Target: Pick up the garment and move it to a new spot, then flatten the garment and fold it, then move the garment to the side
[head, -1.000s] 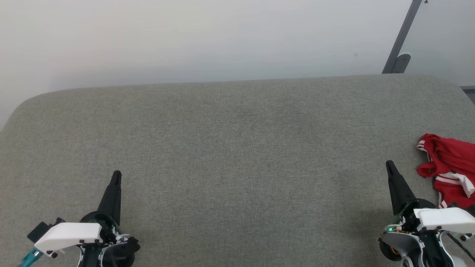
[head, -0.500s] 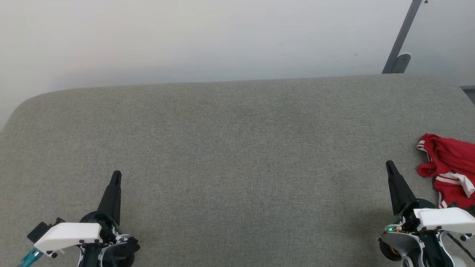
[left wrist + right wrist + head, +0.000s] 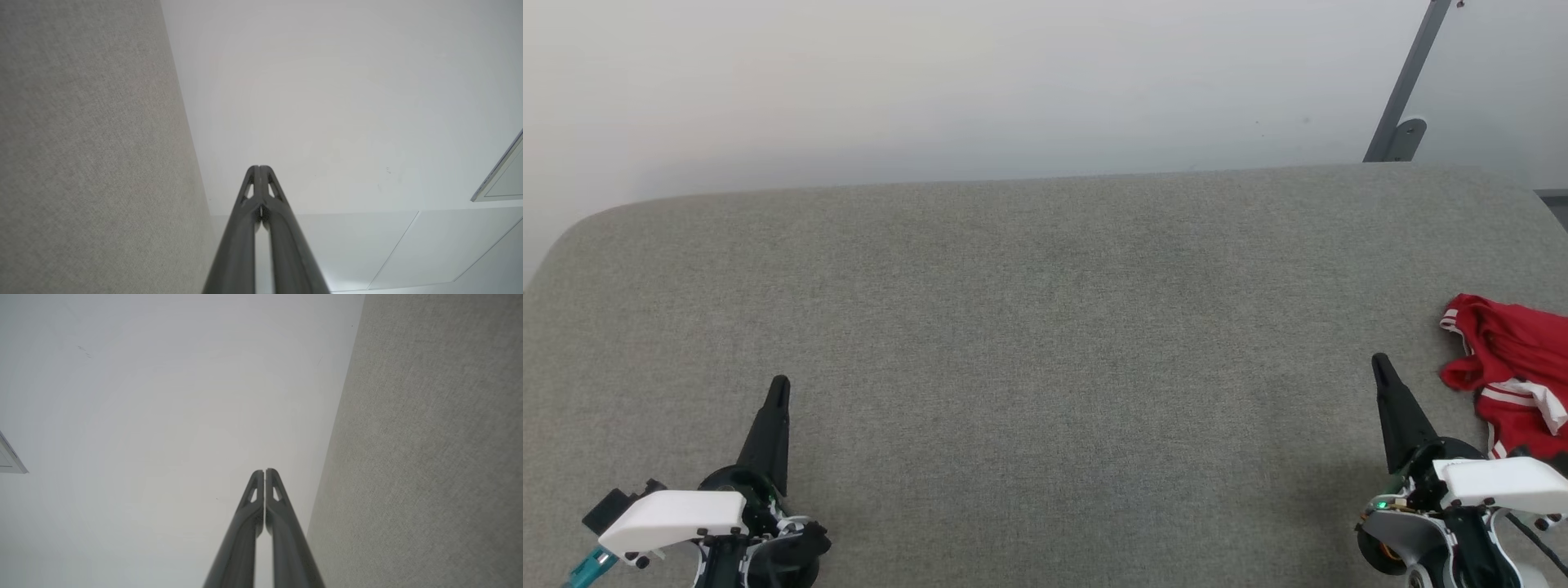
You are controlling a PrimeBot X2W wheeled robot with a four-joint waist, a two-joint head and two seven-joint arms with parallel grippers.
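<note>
The garment [image 3: 1515, 376] lies crumpled just right of the right gripper [image 3: 1380, 363]. Both the right gripper and the left gripper [image 3: 779, 384] have fingers pressed together, empty, over the grey surface [image 3: 1045, 327].

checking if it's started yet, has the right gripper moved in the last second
No. The right gripper keeps its place beside the red garment on the grey surface, its fingers shut.

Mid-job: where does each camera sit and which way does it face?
Head view: on the head, facing forward and down at the grey fabric surface; red T-shirt at right edge; left pincer and right pincer shut.
Left wrist view: left wrist, along the left pincer toward the white wall, surface at left.
Right wrist view: right wrist, along the right pincer, surface at right.
All share surface and wall.
</note>
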